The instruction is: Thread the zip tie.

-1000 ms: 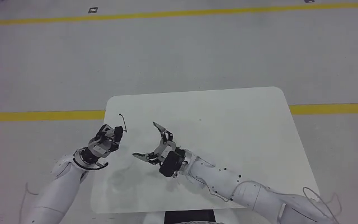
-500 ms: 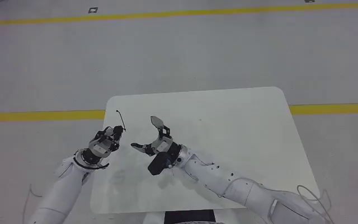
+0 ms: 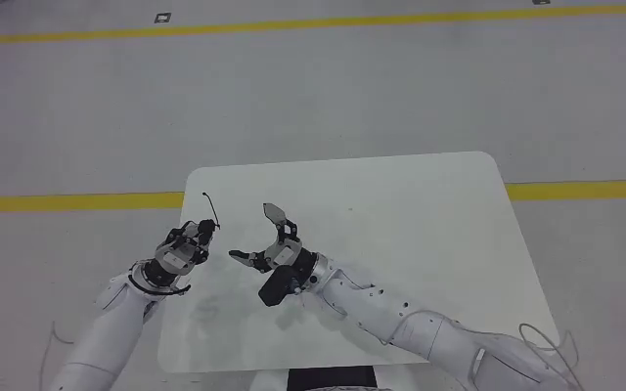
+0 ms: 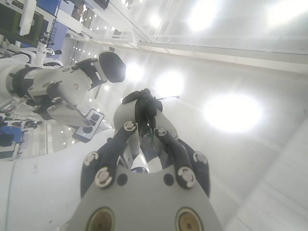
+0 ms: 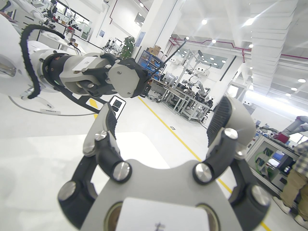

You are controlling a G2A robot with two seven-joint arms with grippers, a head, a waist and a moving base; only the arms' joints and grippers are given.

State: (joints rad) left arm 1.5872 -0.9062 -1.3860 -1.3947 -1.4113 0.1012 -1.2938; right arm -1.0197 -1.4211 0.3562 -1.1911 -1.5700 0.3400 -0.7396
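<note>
1. We see the white table (image 3: 421,195) beneath both arms.
2. Our right arm (image 3: 391,313) stretches in from 5 o'clock, with its wrist over the table's 9 o'clock half.
3. Our left arm (image 3: 108,318) comes in from 7 o'clock, with its wrist at the table's 9 o'clock edge.
4. The right gripper (image 3: 256,235) has its fingers spread wide and holds nothing. It faces the left gripper (image 3: 202,231), which is near it at its 9 o'clock.
5. The left gripper is clenched on the zip tie (image 3: 209,207).
6. The zip tie is thin and black, and its free end points toward 12 o'clock.
</note>
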